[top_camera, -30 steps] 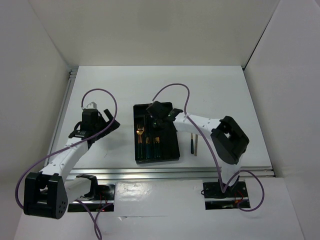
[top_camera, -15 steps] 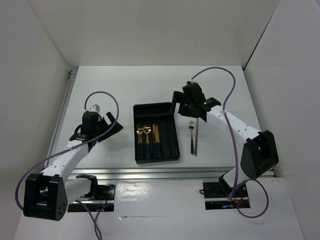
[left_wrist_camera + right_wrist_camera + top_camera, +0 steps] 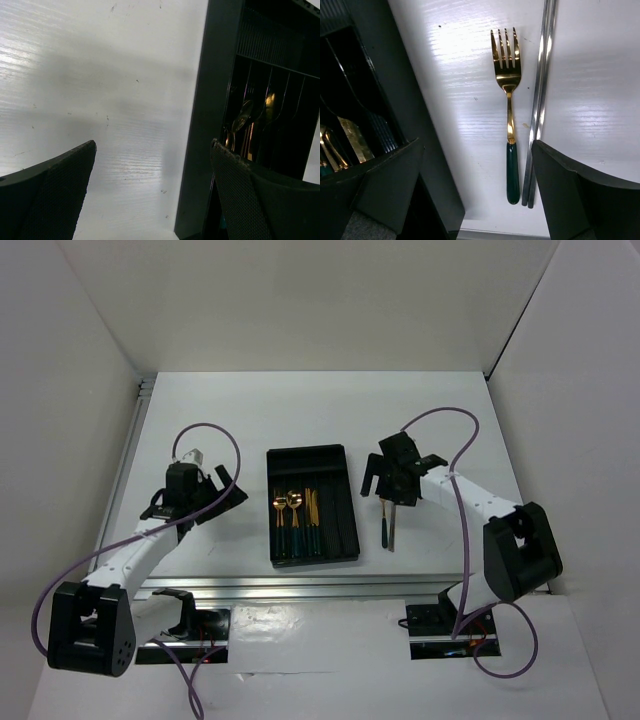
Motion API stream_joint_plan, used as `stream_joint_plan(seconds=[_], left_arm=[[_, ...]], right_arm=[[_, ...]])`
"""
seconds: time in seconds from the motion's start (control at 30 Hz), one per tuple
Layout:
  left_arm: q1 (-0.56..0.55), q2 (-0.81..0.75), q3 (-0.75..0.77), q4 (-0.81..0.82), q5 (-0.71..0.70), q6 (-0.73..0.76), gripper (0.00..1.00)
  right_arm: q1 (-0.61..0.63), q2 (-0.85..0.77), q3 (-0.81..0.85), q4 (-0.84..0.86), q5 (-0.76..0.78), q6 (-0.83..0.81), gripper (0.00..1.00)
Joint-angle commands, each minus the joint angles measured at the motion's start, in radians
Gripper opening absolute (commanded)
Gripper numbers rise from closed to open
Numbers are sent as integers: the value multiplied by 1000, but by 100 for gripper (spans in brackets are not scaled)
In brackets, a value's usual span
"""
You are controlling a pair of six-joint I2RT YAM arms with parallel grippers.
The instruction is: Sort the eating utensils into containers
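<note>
Right gripper [image 3: 476,146] hangs over the gold-headed, teal-handled fork [image 3: 509,117], which lies on the white surface [image 3: 450,420] just right of the black rectangular plastic tray [image 3: 310,465]. Its jaws are spread wide and empty. Left gripper [image 3: 152,145] sits by the tray's left wall, jaws wide open too. Sketchy bit: the thin grey metal sticks lie right beside the fork, so a sloppy pinch could snag both or flick the sticks away.

White arms [image 3: 130,555], black joints [image 3: 518,552] and mesh-textured fingers [image 3: 45,200] (purple cables [image 3: 212,428] attached).
</note>
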Motion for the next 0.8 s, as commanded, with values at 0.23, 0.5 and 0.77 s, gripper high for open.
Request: stream_joint_plan(seconds=[0.23, 0.5, 0.77], left_arm=[[5, 40, 47, 20, -8, 36, 100], [5, 41, 47, 19, -26, 25, 100], [5, 60, 56, 19, -26, 25, 100]], right_arm=[[-51, -22, -93, 56, -29, -16, 79], [-51, 61, -91, 97, -78, -57, 59], [-51, 81, -81, 115, -87, -66, 57]])
